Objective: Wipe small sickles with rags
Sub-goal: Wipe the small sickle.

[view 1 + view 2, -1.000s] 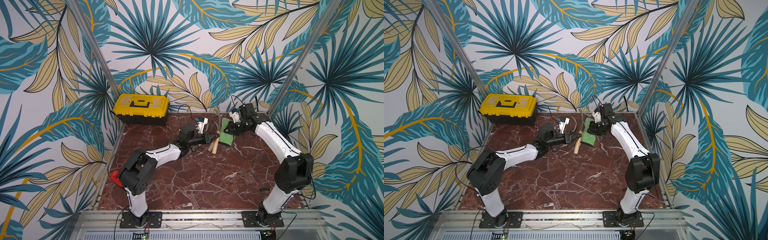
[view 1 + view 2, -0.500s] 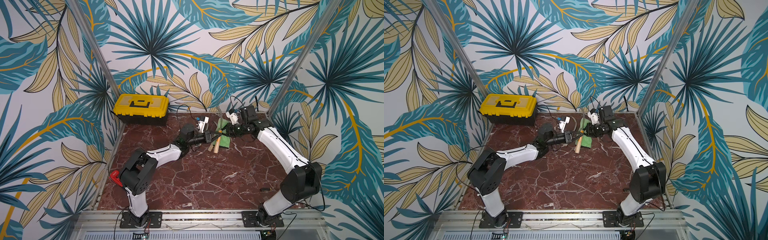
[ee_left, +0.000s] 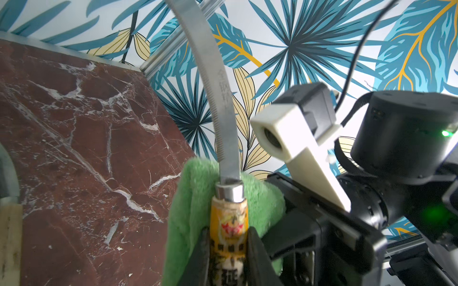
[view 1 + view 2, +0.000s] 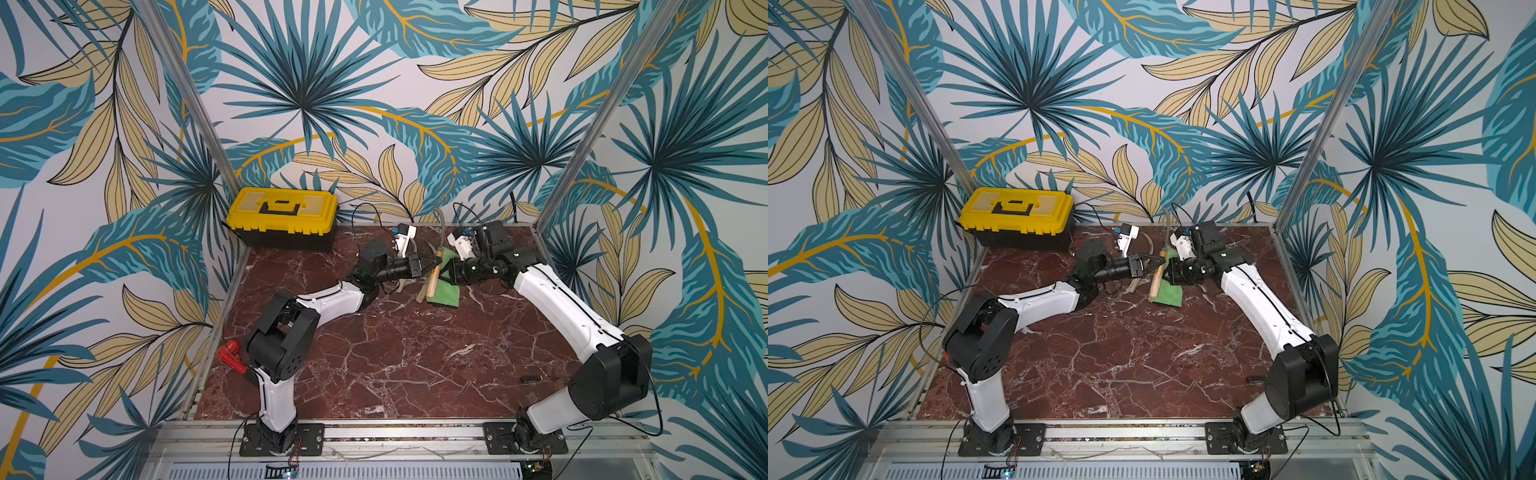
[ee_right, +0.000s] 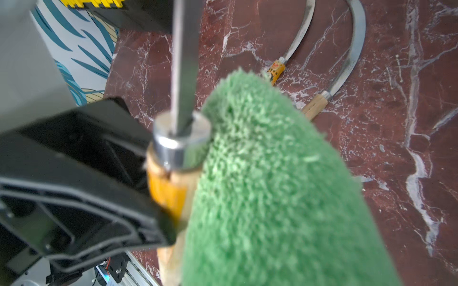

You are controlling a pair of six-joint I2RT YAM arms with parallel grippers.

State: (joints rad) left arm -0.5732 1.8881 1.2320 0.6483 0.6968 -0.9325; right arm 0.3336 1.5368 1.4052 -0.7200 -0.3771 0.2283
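My left gripper (image 4: 432,263) (image 3: 228,257) is shut on the orange-labelled wooden handle (image 3: 229,222) of one small sickle (image 4: 434,279) (image 4: 1156,282). It holds the sickle off the table with the curved grey blade (image 3: 223,111) pointing up. My right gripper (image 4: 451,272) (image 4: 1173,270) is shut on the green rag (image 4: 445,289) (image 5: 272,185). The rag presses against the sickle at its metal ferrule (image 5: 181,141) and hides the right fingers. Two more sickles (image 5: 277,68) (image 5: 347,62) lie on the marble behind.
A yellow toolbox (image 4: 286,216) stands at the back left corner. A red-handled tool (image 4: 228,357) lies by the left arm's base. A small black object (image 4: 532,378) lies near the right arm's base. Metal frame posts and walls close in the table.
My right gripper has brought the rag down and to the left, from the upper blade to the ferrule, and its elbow has swung toward the front. The left gripper still holds the sickle.
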